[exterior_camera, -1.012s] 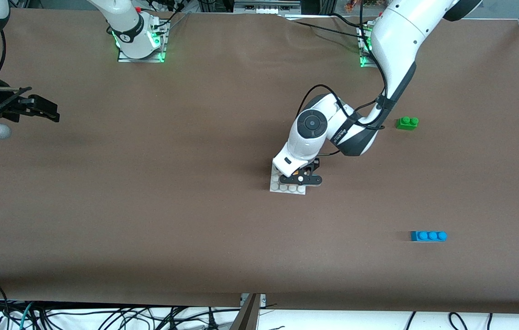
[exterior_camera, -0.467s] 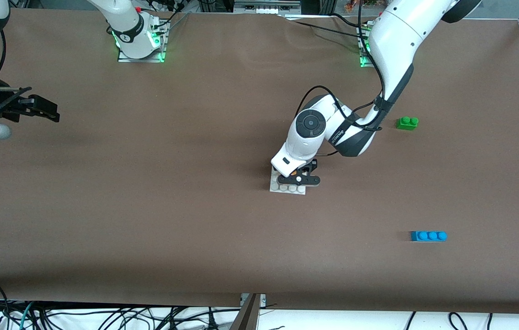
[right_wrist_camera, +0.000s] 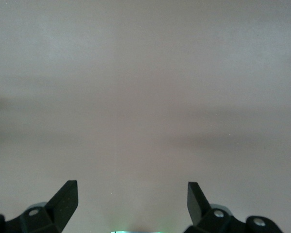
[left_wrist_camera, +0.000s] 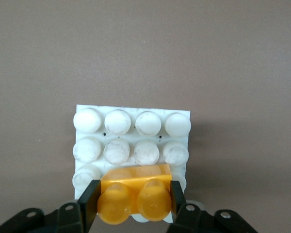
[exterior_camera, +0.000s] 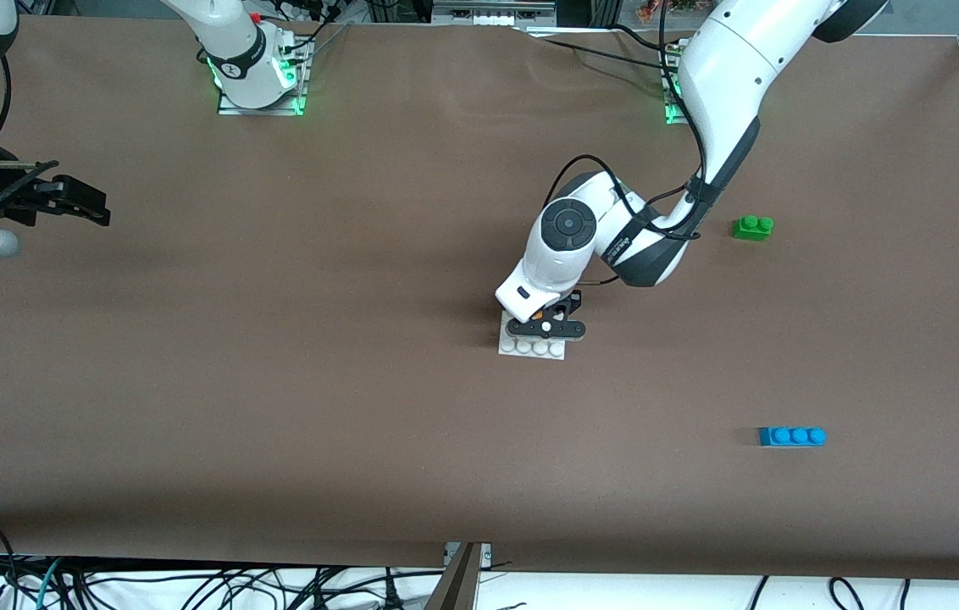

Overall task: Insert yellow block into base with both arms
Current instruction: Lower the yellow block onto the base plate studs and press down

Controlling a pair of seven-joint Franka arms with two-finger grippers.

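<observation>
Two end effectors: left [left_wrist_camera: 134, 200] clamps yellow block [left_wrist_camera: 135, 191] over base [left_wrist_camera: 131, 131]; right [right_wrist_camera: 131, 199] apart, waiting.

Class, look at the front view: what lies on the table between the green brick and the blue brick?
Nothing. In the front view, the stretch of brown table between the green brick and the blue brick is bare.
</observation>
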